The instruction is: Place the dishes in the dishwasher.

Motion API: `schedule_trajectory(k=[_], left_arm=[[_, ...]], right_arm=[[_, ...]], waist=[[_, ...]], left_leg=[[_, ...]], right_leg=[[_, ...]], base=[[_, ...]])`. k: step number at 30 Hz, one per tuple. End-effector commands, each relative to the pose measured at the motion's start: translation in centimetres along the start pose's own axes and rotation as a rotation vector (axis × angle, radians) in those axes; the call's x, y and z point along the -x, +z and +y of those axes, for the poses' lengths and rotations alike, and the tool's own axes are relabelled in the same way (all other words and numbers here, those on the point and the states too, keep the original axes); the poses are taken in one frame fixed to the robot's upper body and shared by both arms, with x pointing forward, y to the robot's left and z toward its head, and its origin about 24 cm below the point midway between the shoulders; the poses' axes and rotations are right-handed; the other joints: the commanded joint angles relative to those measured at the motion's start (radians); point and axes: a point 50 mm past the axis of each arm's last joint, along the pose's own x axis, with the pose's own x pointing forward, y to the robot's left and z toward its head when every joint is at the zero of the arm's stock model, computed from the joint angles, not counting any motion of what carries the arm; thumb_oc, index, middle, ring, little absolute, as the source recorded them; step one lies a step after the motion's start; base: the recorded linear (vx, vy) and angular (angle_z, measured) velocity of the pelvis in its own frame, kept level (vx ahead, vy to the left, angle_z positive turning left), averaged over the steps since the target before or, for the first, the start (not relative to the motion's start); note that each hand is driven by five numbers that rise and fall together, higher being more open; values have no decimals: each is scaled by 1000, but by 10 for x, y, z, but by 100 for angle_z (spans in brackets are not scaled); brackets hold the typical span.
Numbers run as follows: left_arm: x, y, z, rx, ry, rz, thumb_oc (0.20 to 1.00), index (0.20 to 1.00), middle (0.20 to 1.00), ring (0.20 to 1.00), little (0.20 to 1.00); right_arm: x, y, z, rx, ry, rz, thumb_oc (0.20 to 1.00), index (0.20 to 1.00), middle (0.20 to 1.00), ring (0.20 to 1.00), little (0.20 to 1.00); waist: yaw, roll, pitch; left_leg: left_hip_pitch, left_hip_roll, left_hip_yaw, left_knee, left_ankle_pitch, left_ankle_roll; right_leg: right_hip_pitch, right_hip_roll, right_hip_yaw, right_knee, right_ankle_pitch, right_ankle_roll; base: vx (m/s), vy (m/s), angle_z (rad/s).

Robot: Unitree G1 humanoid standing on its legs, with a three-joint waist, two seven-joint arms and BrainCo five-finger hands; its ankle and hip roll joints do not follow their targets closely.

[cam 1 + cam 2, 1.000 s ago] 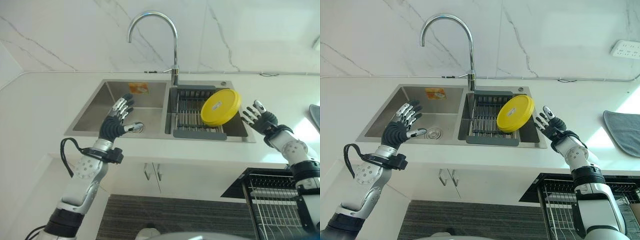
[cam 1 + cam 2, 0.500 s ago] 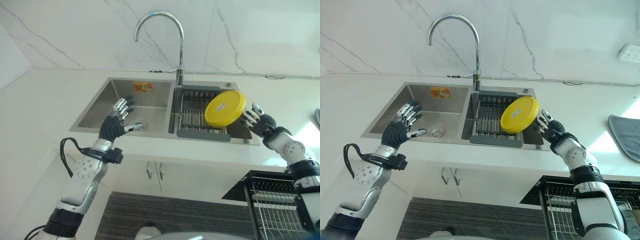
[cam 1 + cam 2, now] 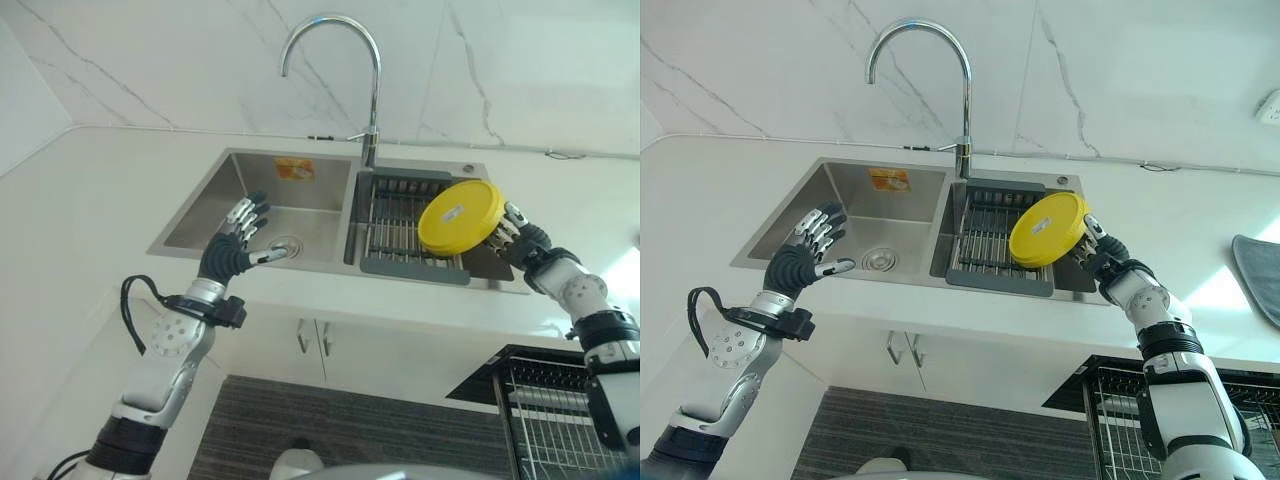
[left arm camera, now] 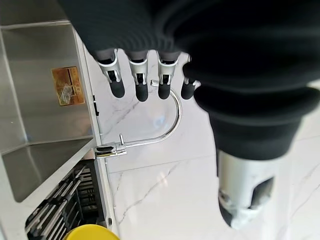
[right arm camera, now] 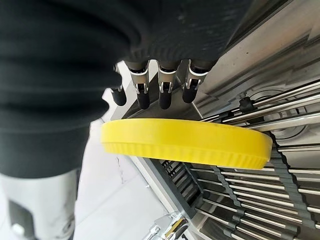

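The right hand (image 3: 1102, 252), fingers straight, reaches a round yellow dish (image 3: 1048, 229) tilted on the sink rack (image 3: 985, 240).

Home kitchen: double-bowl stainless sink (image 3: 250, 205) set in a white countertop (image 3: 80, 210), gooseneck chrome faucet (image 3: 345, 60) in the upper centre, white marble-look wall panels (image 3: 520, 70) behind. Right bowl holds a dark drain rack (image 3: 395, 225) with a yellow dish (image 3: 458, 215) standing in it; white cabinet doors with small handles (image 3: 308, 335) sit below centre. An open dishwasher's wire rack (image 3: 545, 420) is in the lower right, and a wall socket (image 3: 1270, 105) is at the right edge.
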Motion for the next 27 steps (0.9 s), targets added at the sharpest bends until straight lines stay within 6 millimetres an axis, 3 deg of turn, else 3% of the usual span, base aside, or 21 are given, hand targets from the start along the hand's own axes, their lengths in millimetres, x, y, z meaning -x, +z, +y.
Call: schedule_trajectory(k=[1, 14, 27], left_arm=[[-14, 24, -7, -15, -67, -111, 1000, 1000, 1000, 1000, 1000], [-12, 21, -5, -21, -68, -91, 1000, 1000, 1000, 1000, 1000], [-11, 19, -5, -25, -78, -70, 1000, 1000, 1000, 1000, 1000]], right_arm=[[-3, 45, 31, 61, 70, -115, 1000, 1000, 1000, 1000, 1000], [-2, 57, 24, 86, 25, -130, 1000, 1000, 1000, 1000, 1000], [-5, 55, 23, 144, 3, -87, 1000, 1000, 1000, 1000, 1000]], waist=[[31, -4, -22], [42, -3, -19], [56, -6, -17]], left_leg=[[20, 12, 1, 5, -83, -35], [22, 8, -8, 5, -82, -34], [25, 6, -14, 5, -81, -32]], right_leg=[[36, -31, 23, 1, -109, 16], [44, -32, 20, 1, -110, 18], [53, -33, 19, 1, -113, 17]], base=[[0, 0, 0], [5, 0, 0], [8, 1, 0]])
